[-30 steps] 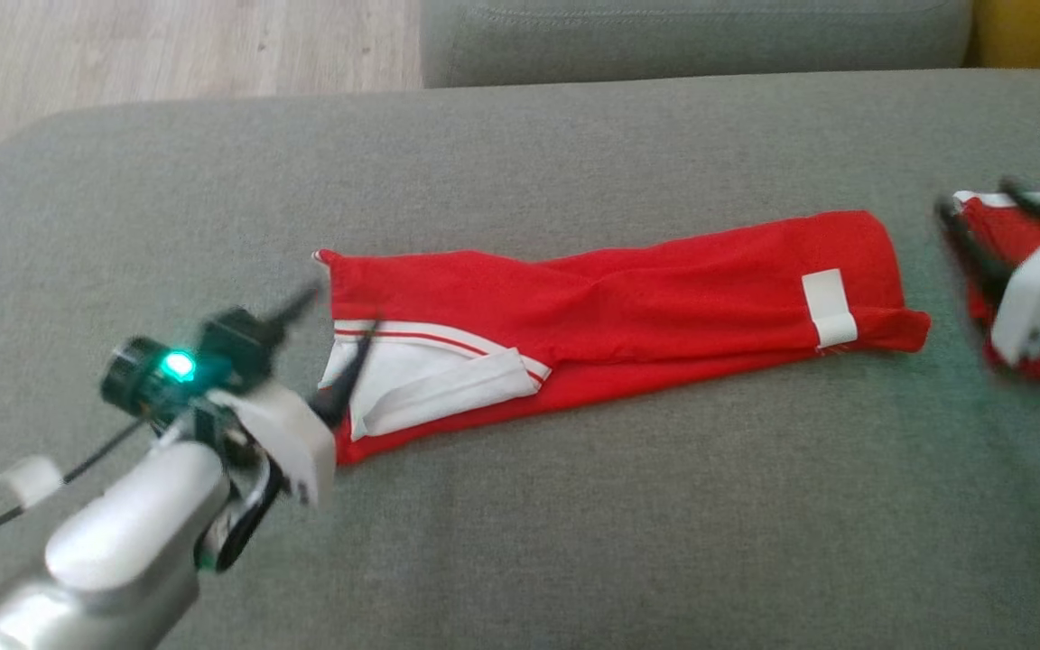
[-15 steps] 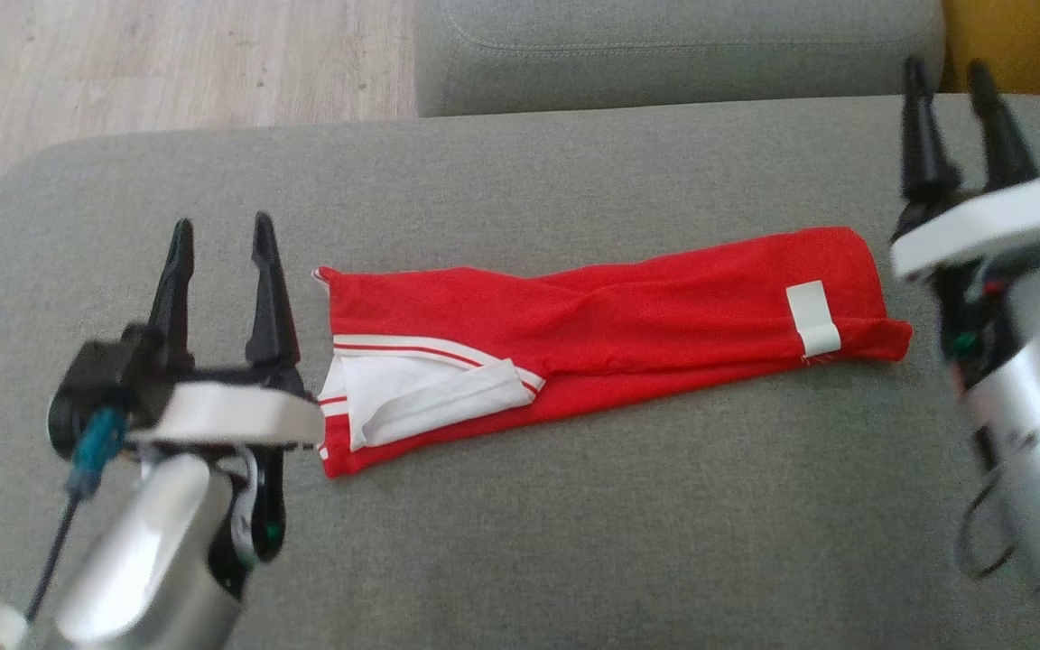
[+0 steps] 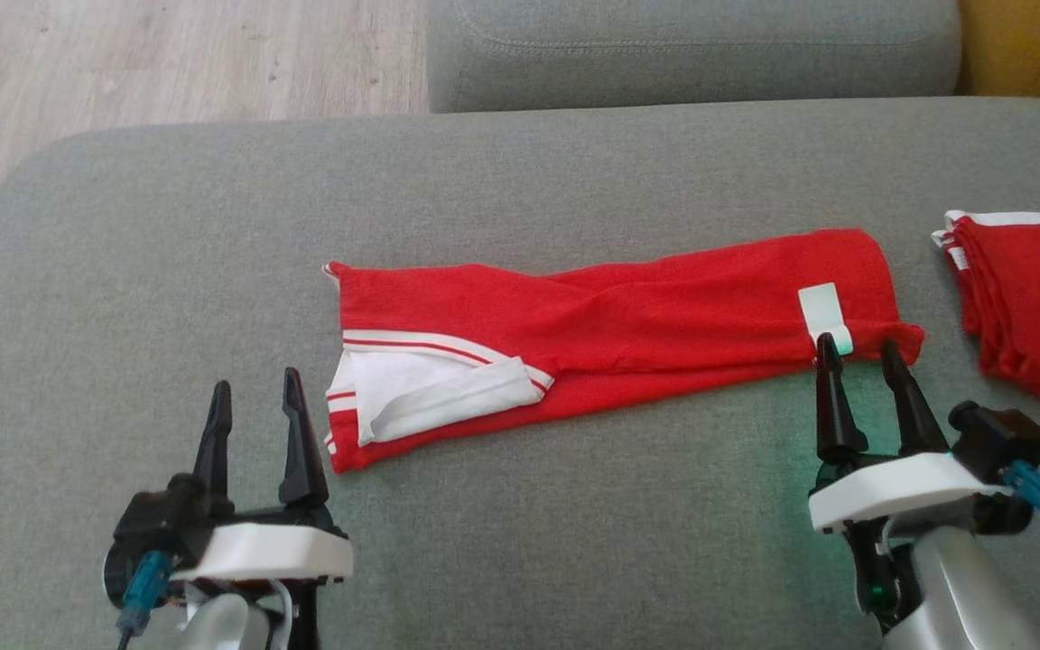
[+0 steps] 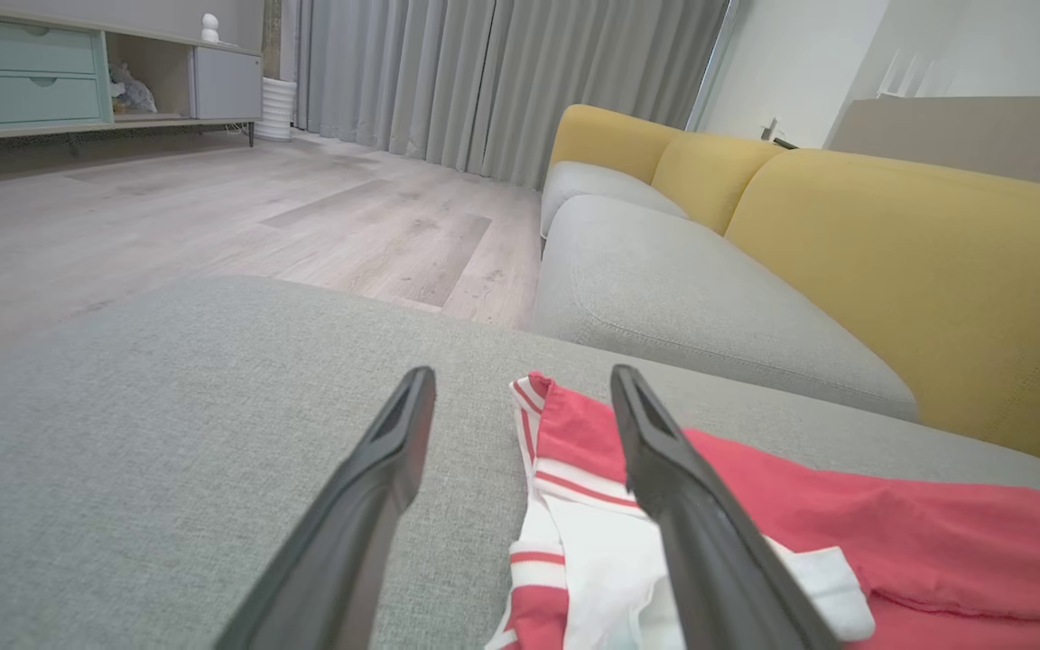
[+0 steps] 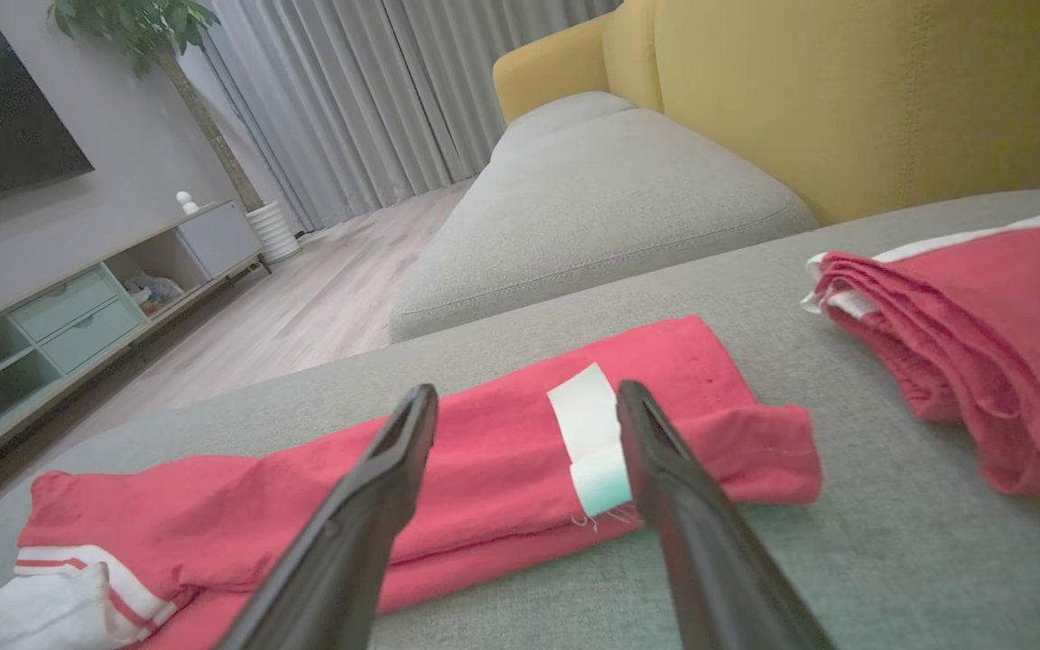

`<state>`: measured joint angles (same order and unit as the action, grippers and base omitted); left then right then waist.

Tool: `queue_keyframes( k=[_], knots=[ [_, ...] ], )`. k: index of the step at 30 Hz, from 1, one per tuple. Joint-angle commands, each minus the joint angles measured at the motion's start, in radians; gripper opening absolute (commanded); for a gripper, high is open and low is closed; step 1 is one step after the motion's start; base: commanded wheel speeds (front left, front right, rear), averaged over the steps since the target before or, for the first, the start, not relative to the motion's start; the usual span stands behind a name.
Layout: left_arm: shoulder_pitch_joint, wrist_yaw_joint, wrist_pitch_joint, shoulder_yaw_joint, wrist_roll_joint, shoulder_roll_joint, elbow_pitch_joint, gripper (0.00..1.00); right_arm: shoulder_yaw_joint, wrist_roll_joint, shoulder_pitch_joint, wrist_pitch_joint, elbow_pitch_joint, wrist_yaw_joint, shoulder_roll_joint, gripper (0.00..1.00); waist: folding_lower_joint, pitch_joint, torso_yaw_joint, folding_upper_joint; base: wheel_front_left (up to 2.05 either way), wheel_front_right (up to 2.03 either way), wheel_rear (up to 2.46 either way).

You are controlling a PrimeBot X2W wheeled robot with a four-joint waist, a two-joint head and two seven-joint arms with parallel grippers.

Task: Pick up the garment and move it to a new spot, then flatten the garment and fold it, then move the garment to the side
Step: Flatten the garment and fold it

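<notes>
Grey sofa seat (image 3: 520, 181) carries the red garment (image 3: 646, 307), folded into a long narrow strip across its middle; a second folded red garment (image 3: 1035, 307) lies close by at the right. The left end effector (image 3: 254, 388) hovers just beside the strip's white-trimmed end, the right end effector (image 3: 856, 348) near its white label (image 3: 825, 311), both spread wide and empty. Folding seems part-done; the next move likely calls for pinching one end and laying it over the other.

Matt red cloth garment (image 3: 610, 316) on coarse grey woven cushion (image 3: 520, 542); pale wood floor (image 3: 168, 54)
</notes>
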<state>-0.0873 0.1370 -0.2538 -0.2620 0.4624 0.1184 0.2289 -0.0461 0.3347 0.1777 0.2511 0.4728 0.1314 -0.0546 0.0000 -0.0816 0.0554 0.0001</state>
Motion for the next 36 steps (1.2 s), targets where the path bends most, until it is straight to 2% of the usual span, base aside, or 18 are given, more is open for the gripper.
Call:
queue_keyframes(
  k=[1, 9, 16, 29, 36],
  knots=[
    [-0.034, -0.013, -0.008, 0.052, -0.016, 0.0, -0.02, 1.0, -0.026, 0.0, 0.032, 0.011, -0.043, -0.001, 0.004, 1.0, 0.0, -0.004, 0.001, -0.0001, 0.0, 0.0, 0.0],
    [-0.065, -0.091, -0.008, 0.11, -0.091, -0.041, 0.026, 1.0, -0.015, -0.07, 0.069, 0.01, -0.052, -0.001, 0.004, 1.0, 0.0, -0.033, 0.007, -0.0001, 0.0, 0.0, 0.0],
    [-0.099, -0.129, -0.008, 0.125, -0.137, -0.058, 0.043, 1.0, 0.118, -0.181, 0.167, -0.052, 0.018, -0.001, 0.004, 1.0, 0.0, -0.084, 0.029, -0.0001, 0.0, 0.0, 0.0],
    [-0.14, -0.16, -0.008, 0.128, -0.17, -0.067, 0.065, 1.0, 0.441, -0.385, 0.336, -0.148, 0.302, -0.001, 0.004, 1.0, 0.0, -0.136, 0.071, -0.0001, 0.0, 0.0, 0.0],
    [-0.146, -0.157, -0.008, 0.121, -0.168, -0.068, 0.063, 1.0, 0.456, -0.443, 0.389, -0.149, 0.459, -0.001, 0.004, 1.0, 0.0, -0.136, 0.071, -0.0001, 0.0, 0.0, 0.0]
  ],
)
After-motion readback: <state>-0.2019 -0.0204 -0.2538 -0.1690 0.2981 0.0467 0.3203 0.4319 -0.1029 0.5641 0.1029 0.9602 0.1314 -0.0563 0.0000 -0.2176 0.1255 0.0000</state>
